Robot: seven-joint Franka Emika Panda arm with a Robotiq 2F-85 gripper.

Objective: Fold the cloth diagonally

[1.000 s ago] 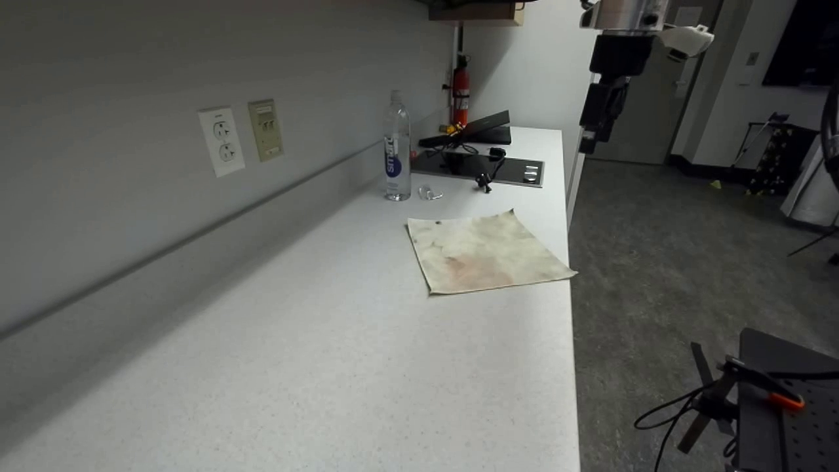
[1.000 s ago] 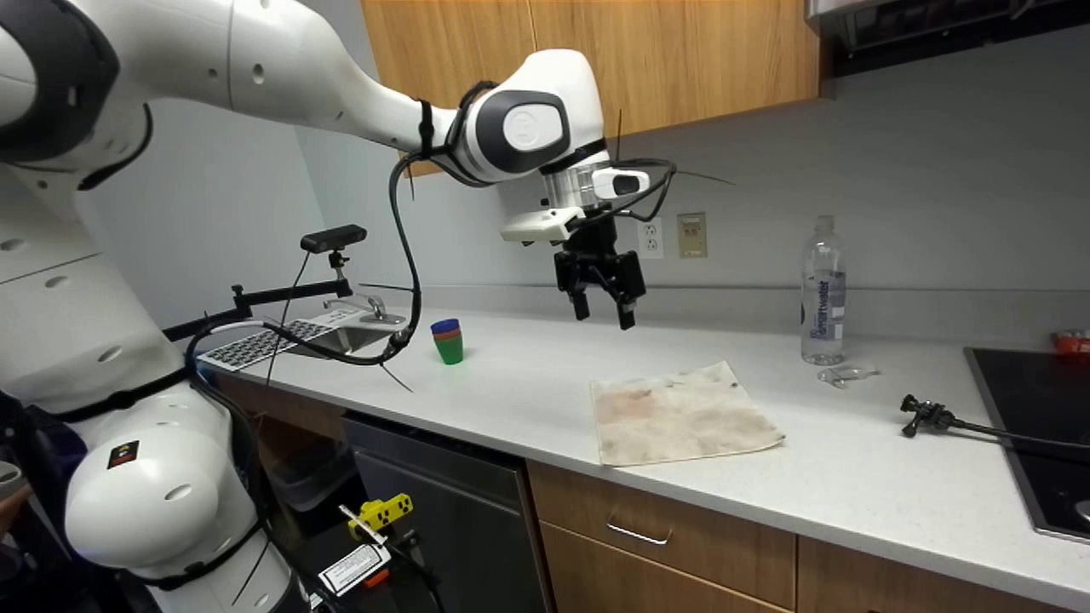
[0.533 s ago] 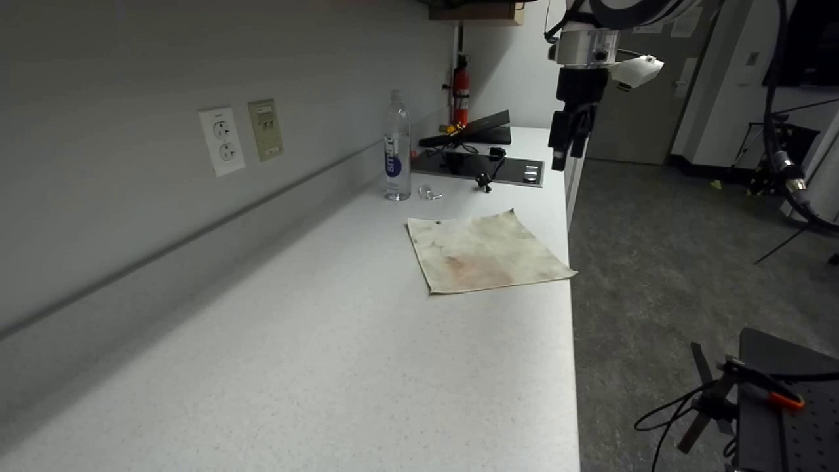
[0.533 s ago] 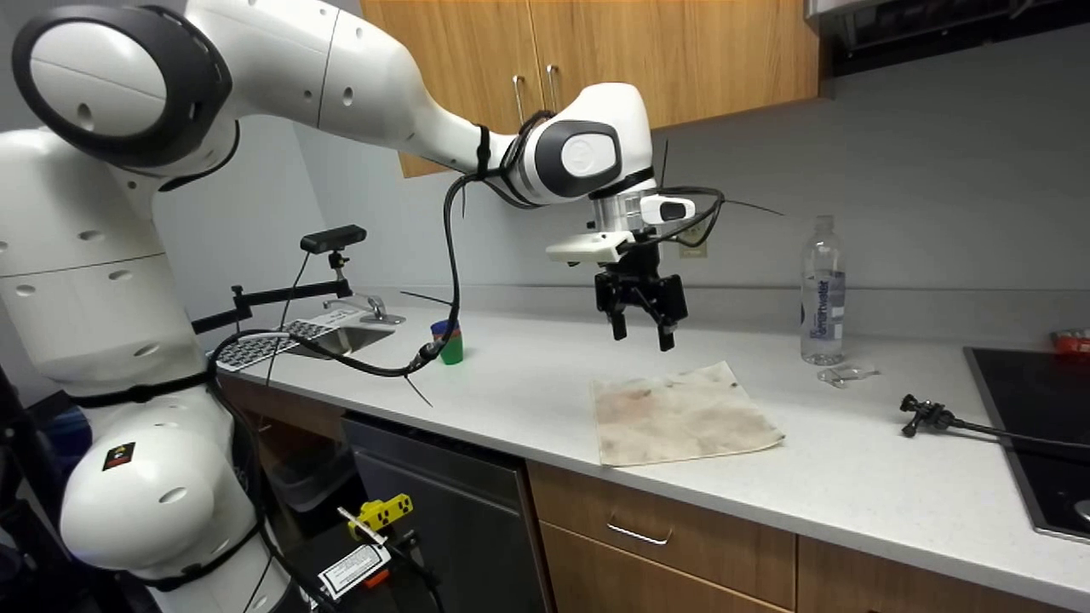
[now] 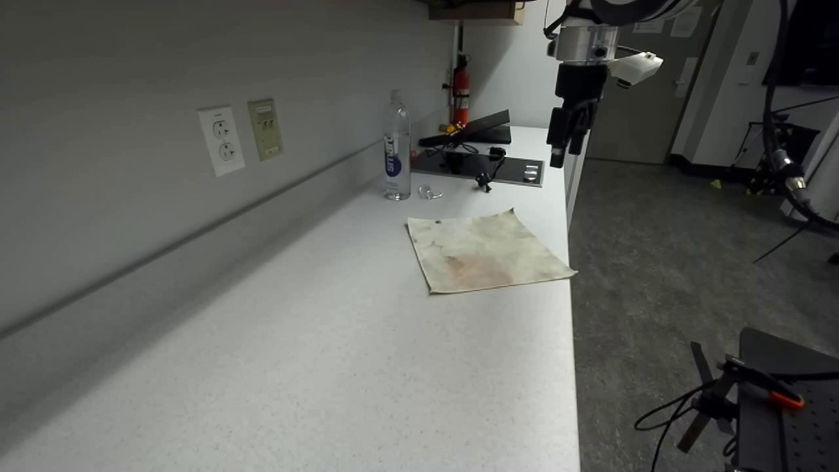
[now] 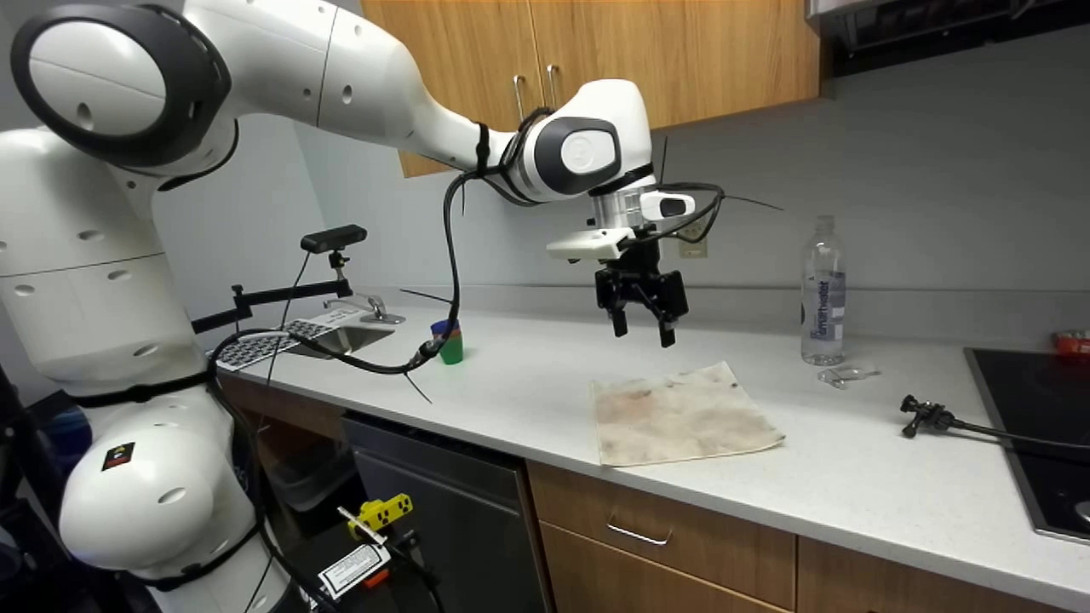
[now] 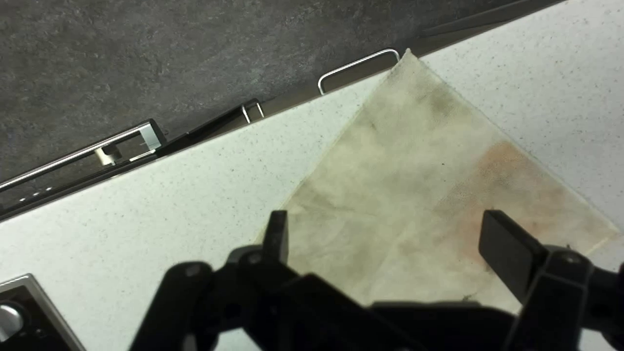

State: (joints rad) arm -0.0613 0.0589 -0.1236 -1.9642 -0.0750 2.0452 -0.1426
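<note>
"Gripper [image 6: 643, 335] pointing down, jaws wide apart, well above the counter [image 6: 851, 477], arm [image 6: 383, 85] held out."

"And the cloth [image 6: 681, 417]?"

"Spread on the counter, cream with faint reddish blotches, one corner poking past the edge."

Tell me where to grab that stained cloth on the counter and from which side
Probably the corner of the cloth that pokes past the edge of the counter: come in from over the floor, pinching top and bottom. That tip overhangs, so its underside should be reachable, while the rest lies nearly flat.
</note>
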